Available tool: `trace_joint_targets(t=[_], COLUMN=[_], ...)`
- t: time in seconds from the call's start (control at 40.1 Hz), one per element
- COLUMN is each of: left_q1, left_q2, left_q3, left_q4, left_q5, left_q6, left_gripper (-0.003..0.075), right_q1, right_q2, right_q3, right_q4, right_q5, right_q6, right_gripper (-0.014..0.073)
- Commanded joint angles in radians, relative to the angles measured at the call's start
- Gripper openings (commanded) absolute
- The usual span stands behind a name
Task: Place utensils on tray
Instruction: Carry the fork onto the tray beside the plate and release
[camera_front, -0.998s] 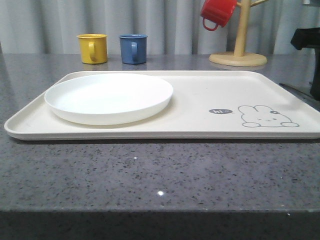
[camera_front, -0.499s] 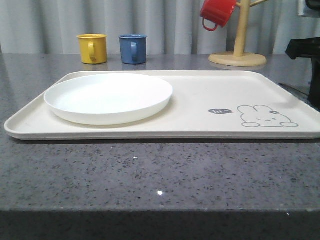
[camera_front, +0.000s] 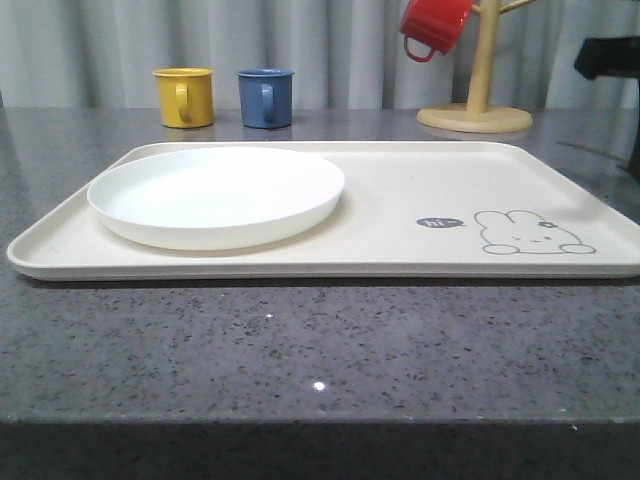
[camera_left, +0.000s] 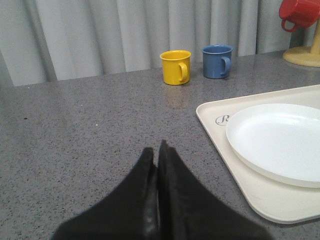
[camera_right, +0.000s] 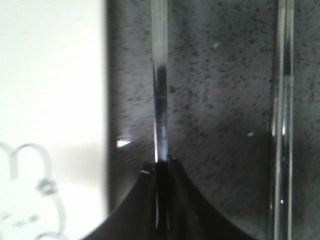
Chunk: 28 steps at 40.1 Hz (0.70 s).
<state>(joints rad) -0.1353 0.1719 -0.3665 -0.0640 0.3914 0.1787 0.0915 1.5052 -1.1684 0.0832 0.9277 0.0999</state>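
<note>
The cream tray (camera_front: 400, 200) with its rabbit drawing lies across the counter, and the round white plate (camera_front: 215, 195) sits on its left half. In the right wrist view my right gripper (camera_right: 162, 160) is shut on the end of a slim metal utensil (camera_right: 159, 75). That utensil stretches away from the fingertips over the grey counter, just beside the tray's edge (camera_right: 50, 75); which utensil it is I cannot tell. A second thin metal utensil (camera_right: 283, 100) lies parallel, farther from the tray. My left gripper (camera_left: 156, 150) is shut and holds nothing, over bare counter left of the tray (camera_left: 215, 112).
A yellow mug (camera_front: 185, 97) and a blue mug (camera_front: 266, 97) stand behind the tray. A red mug (camera_front: 436, 25) hangs on a wooden stand (camera_front: 476, 110) at the back right. A dark part of the right arm (camera_front: 610, 55) shows at the right edge.
The dark right arm at the right edge of the front view has shifted upward. The tray, plate and mugs stay where they were.
</note>
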Motion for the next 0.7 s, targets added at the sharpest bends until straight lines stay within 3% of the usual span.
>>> trace_joint_targets(t=[0.0,0.125,0.324,0.674], left_q1=[0.001,0.001,0.001,0.001], left_q2=[0.010,0.010,0.010,0.010], left_q3=[-0.027,-0.027,-0.027,-0.027], left_q4=[-0.010,-0.010,-0.010,-0.010], left_q5=[-0.087,-0.087,-0.087,-0.087], left_q6=[-0.001,-0.001,-0.001,-0.001], left_gripper=[-0.0018,-0.0018,-0.0018,-0.0018], right_q1=[0.073,0.214,0.379,0.444], right_q2=[-0.053,-0.031,0.070,0.263], right_q3=[-0.091,-0.180,-0.315,-0.432], right_q4=[-0.061,-0.176,-0.195,-0.096], right_q5=[0.052,0.114,0.155,0.136], right_q6=[0.097,0.253,0.396,0.468], right_gripper=[-0.0048,-0.0048,-0.0048,-0.0048])
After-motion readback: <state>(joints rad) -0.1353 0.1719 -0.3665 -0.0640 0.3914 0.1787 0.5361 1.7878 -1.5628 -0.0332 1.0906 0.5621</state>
